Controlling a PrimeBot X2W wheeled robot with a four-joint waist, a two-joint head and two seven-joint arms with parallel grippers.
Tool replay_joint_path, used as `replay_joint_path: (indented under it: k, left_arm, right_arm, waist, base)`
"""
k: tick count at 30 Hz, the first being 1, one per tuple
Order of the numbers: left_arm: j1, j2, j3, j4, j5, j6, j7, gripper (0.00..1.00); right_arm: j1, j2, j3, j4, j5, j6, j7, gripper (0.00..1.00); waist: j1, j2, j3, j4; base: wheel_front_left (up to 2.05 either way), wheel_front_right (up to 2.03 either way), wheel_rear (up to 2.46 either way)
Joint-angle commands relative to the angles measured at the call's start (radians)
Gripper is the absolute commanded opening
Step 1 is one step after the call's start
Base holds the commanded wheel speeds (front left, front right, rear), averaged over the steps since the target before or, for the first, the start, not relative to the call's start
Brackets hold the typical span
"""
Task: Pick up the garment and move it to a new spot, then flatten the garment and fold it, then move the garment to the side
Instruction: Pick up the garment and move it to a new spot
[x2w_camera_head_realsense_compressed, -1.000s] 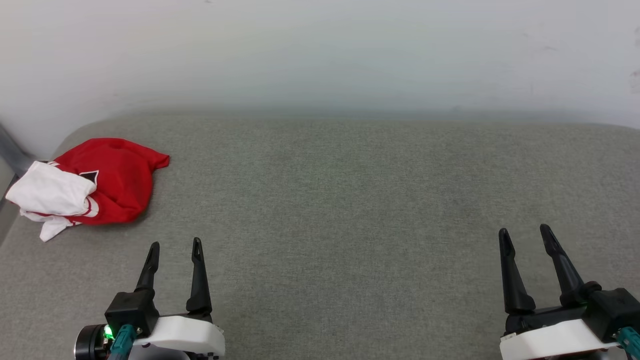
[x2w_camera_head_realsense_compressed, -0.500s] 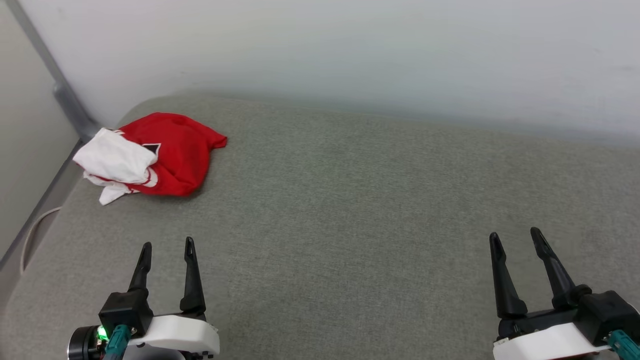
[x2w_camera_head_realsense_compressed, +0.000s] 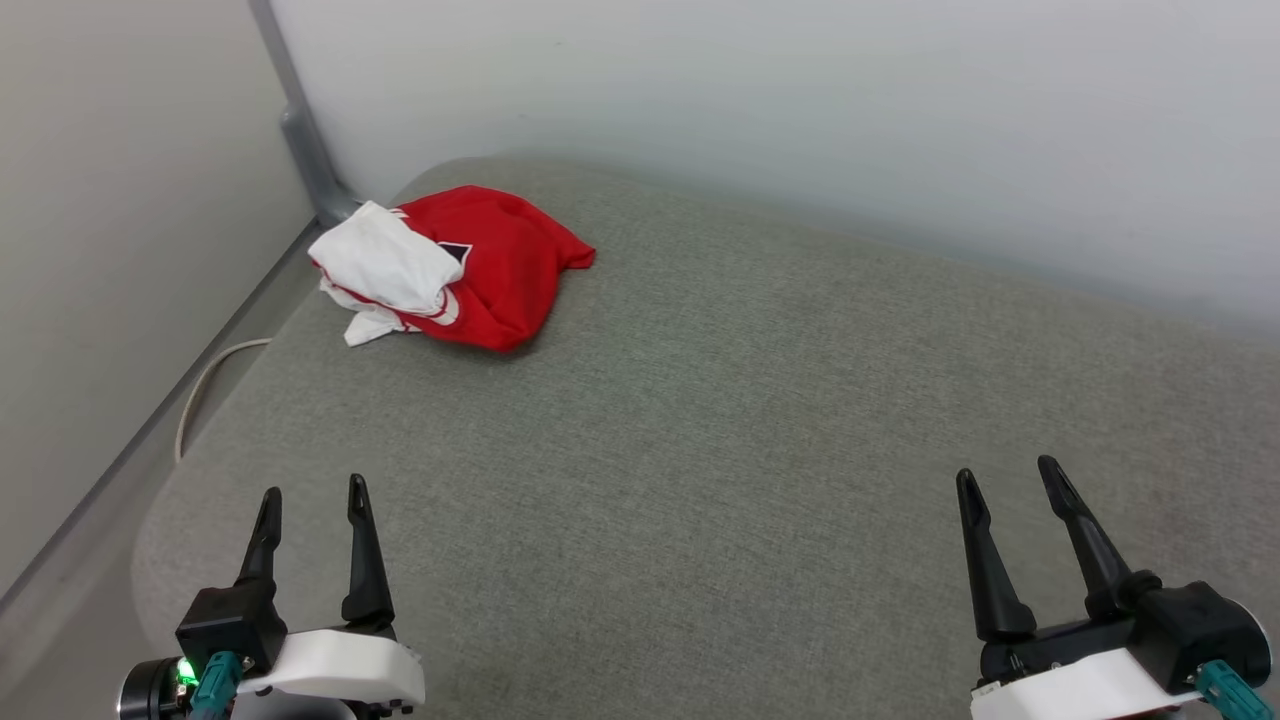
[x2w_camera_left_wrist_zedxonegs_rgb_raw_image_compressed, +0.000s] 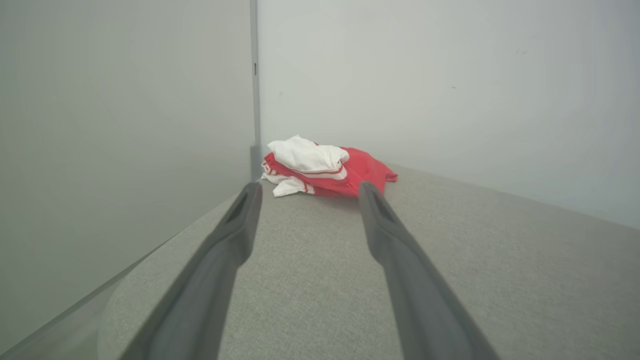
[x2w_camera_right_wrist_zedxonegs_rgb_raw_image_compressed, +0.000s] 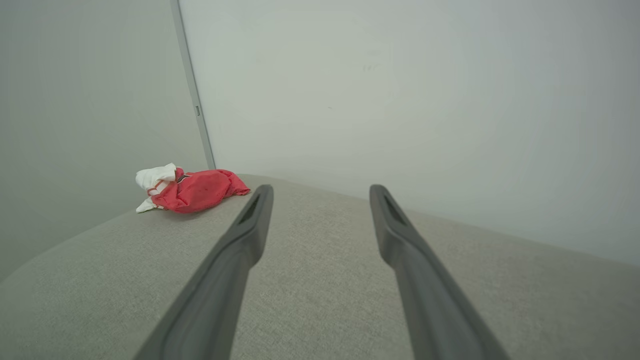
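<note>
- Work surface: grey woven upholstery (x2w_camera_head_realsense_compressed: 700, 450), flat, with a rounded corner at far left.
- Back wall (x2w_camera_head_realsense_compressed: 800, 100): plain off-white, matte, meeting the upholstery along its far edge.
- Left side panel (x2w_camera_head_realsense_compressed: 100, 200): pale grey-beige, smooth, just beside the upholstery's left edge.
- Grey post (x2w_camera_head_realsense_compressed: 310, 160): upright in the corner between wall and panel.
- Pale cable (x2w_camera_head_realsense_compressed: 190, 400): curves along the gap at the left edge.
- Light: even, diffuse; shadows soft.

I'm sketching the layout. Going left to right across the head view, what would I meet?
white cable → garment → right claw. The left claw overlaps the first two sideways, so it is left out.
</note>
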Motion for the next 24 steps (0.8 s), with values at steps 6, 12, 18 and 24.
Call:
replay_joint_path:
  k: [6, 12, 18, 24]
  left_arm:
    - [0.008, -0.001, 0.007, 0.002, -0.005, 0.001, -0.002, 1.00]
    - [0.011, -0.001, 0.018, 0.005, -0.011, -0.006, -0.002, 1.00]
    - [0.016, -0.001, 0.019, 0.007, -0.013, 0.002, -0.002, 1.00]
    - [-0.016, -0.001, 0.025, 0.014, -0.016, -0.011, -0.002, 1.00]
  right_arm:
    - [0.001, 0.001, 0.006, 0.000, -0.008, -0.001, -0.003, 1.00]
    - [-0.001, 0.001, 0.014, 0.002, -0.007, -0.001, -0.003, 1.00]
    - [-0.002, 0.001, 0.020, 0.003, -0.010, -0.001, -0.003, 1.00]
    - [-0.013, 0.001, 0.020, -0.003, -0.016, -0.001, -0.003, 1.00]
  waist:
    - [0.0000, -0.0001, -0.001, 0.080]
    - [0.0000, -0.0001, -0.003, 0.110]
    - [0.0000, -0.0001, -0.004, 0.110]
    - [0.0000, -0.0001, 0.012, 0.086]
  base:
    - [0.00, 0.00, 0.00]
    - [0.00, 0.00, 0.00]
    - [0.00, 0.00, 0.00]
    - [0.00, 0.00, 0.00]
